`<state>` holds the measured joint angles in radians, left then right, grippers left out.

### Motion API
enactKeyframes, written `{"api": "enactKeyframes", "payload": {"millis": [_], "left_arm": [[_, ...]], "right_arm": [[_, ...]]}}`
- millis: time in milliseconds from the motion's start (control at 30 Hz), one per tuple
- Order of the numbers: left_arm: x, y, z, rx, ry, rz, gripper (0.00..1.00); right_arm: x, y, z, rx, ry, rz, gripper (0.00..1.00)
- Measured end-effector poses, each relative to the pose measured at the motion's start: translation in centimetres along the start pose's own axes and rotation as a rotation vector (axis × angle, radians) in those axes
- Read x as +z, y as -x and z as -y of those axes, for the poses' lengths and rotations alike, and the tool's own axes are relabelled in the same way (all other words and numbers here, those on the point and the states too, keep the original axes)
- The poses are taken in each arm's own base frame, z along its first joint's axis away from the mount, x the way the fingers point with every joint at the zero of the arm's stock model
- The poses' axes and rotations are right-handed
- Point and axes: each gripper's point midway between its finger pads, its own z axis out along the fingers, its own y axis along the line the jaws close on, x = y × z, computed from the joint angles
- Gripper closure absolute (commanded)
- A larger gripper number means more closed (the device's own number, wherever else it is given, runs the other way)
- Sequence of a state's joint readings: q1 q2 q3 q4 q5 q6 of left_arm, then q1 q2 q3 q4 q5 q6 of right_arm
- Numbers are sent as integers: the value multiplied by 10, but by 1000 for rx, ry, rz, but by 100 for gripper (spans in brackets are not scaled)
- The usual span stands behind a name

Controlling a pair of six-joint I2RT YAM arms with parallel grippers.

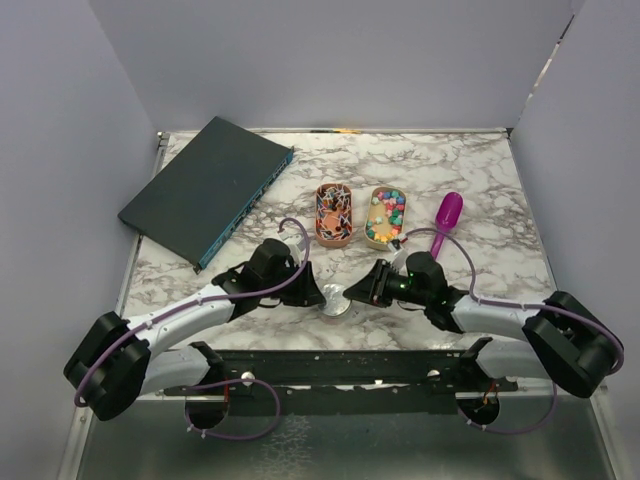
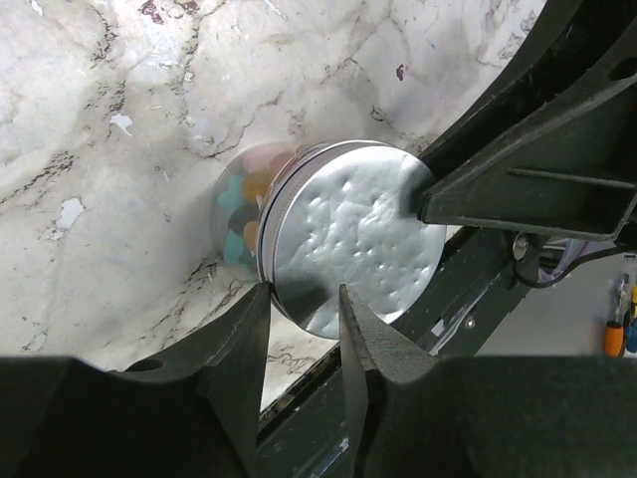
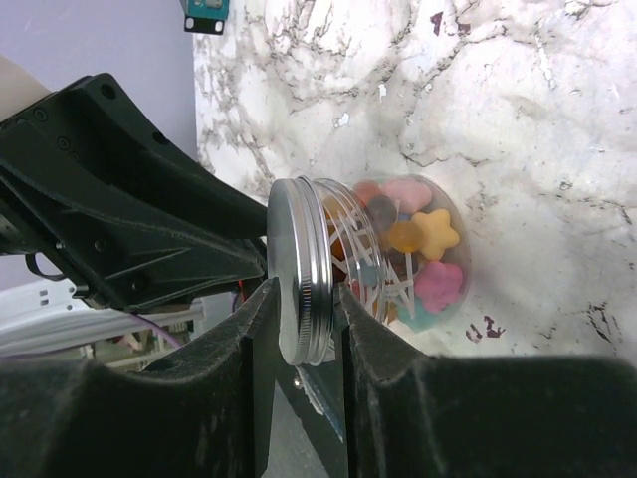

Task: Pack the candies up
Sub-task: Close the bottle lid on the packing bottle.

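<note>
Nearest you, both arms reach in to meet over the near middle of the table (image 1: 480, 180), at a small clear jar (image 3: 398, 254) with a silver lid (image 2: 348, 234). Your left gripper (image 2: 306, 319) is narrow: its fingers (image 2: 244, 344) sit on either side of the lid's lower edge, one towards the glass and one on the flat face, pinching it. Your right gripper (image 3: 304, 309) is just as narrow and clamps the same lid from the other side, the rim edge-on between its fingers (image 3: 373, 339). The jar is held with its lid facing up; you cannot tell whether it touches the marble. Inside it lie soft pastel candies (image 3: 423, 234) in pink, yellow and teal, pressed against the glass.

Further out, near the middle, two oval trays stand side by side. The left tray (image 1: 333, 241) holds dark and orange wrapped pieces (image 1: 333, 210); the right tray (image 1: 384, 244) holds bright pieces (image 1: 387, 212). A purple scoop (image 1: 447, 218) lies just right of them. A dark flat box (image 1: 205, 190) lies at an angle in the far left corner
</note>
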<state>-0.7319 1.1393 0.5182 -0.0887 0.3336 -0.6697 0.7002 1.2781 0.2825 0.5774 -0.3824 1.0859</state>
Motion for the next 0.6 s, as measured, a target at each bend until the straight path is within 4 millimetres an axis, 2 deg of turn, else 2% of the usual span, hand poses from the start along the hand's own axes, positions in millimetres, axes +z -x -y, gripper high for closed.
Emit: {"api": "enactKeyframes", "payload": {"millis": [600], "left_arm": [[2, 2, 2, 1, -9, 6, 66]], "right_arm": [[-15, 10, 0, -82, -55, 60, 64]]}}
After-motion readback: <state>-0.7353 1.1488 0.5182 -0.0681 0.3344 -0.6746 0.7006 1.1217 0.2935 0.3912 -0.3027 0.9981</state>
